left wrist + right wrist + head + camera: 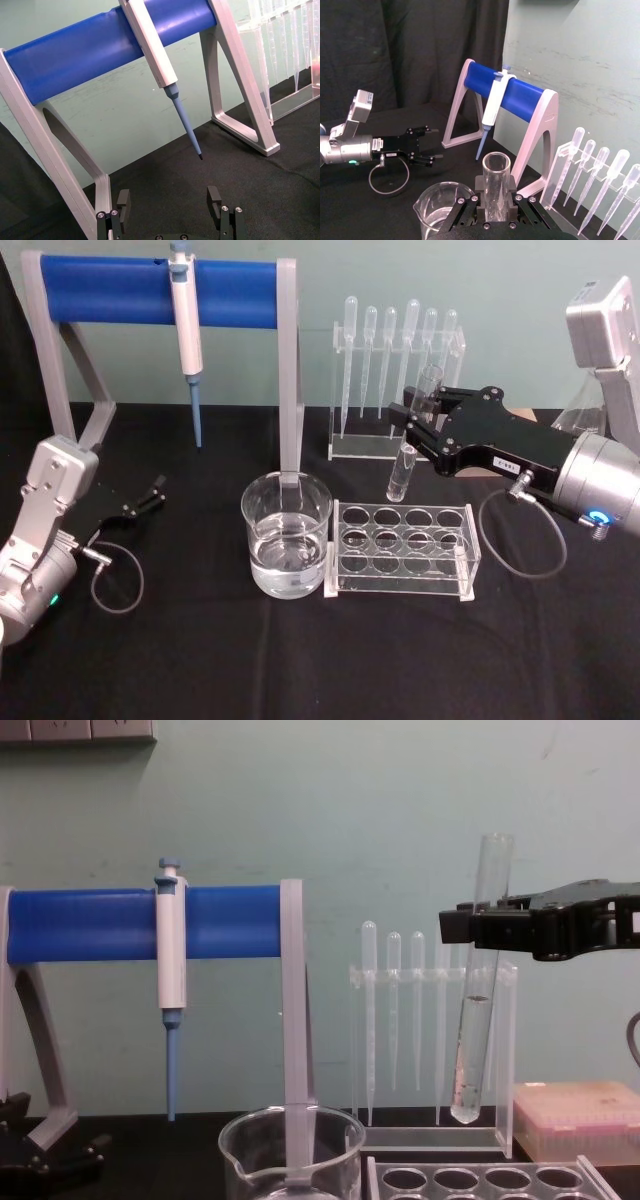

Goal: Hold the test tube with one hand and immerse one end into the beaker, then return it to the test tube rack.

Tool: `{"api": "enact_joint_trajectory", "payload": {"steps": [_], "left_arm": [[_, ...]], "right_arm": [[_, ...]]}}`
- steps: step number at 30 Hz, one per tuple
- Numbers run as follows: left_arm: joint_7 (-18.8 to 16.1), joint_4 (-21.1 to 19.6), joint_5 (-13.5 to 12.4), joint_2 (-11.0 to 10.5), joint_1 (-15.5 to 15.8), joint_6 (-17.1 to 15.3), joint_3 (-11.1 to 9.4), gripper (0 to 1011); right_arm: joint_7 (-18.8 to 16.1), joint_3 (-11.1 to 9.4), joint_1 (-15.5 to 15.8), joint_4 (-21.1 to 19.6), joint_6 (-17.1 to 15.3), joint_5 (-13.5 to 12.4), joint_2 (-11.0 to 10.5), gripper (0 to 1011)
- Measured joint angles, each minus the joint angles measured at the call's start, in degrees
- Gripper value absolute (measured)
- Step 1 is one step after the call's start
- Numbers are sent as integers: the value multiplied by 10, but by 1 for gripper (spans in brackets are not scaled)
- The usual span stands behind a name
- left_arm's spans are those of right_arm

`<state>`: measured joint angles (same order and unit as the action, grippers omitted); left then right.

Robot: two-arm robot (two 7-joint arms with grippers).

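The test tube [402, 475] is a clear glass tube, hanging slightly tilted in the air with my right gripper [416, 426] shut on its upper part. Its round bottom [465, 1105] hangs above the clear holed rack [405, 550], to the right of the beaker. The beaker [286, 535] stands at the table's middle with clear liquid in it. From the right wrist, the tube's open rim [496, 165] rises between the fingers [465, 207], with the beaker [442, 202] below. My left gripper [155, 492] rests open at the far left, holding nothing.
A blue-barred stand [160, 290] holds a white-and-blue pipettor [186, 320] behind the beaker. A clear rack of plastic pipettes [395, 380] stands at the back. A pink box [580, 1120] sits at the far right. Bare black tabletop lies in front.
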<state>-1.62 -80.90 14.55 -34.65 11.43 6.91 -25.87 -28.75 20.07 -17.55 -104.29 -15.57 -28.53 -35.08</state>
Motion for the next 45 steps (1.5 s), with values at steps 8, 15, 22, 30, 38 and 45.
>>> {"api": "enact_joint_trajectory", "payload": {"steps": [8, 15, 22, 30, 38, 45], "left_arm": [[0, 0, 0, 0, 0, 0, 0, 1000], [0, 0, 0, 0, 0, 0, 0, 1000], [0, 0, 0, 0, 0, 0, 0, 1000], [0, 0, 0, 0, 0, 0, 0, 1000], [0, 0, 0, 0, 0, 0, 0, 1000], [0, 0, 0, 0, 0, 0, 0, 1000]], "right_arm": [[0, 0, 0, 0, 0, 0, 0, 227], [0, 0, 0, 0, 0, 0, 0, 227], [0, 0, 0, 0, 0, 0, 0, 227], [0, 0, 0, 0, 0, 0, 0, 227], [0, 0, 0, 0, 0, 0, 0, 227], [0, 0, 0, 0, 0, 0, 0, 227]]}}
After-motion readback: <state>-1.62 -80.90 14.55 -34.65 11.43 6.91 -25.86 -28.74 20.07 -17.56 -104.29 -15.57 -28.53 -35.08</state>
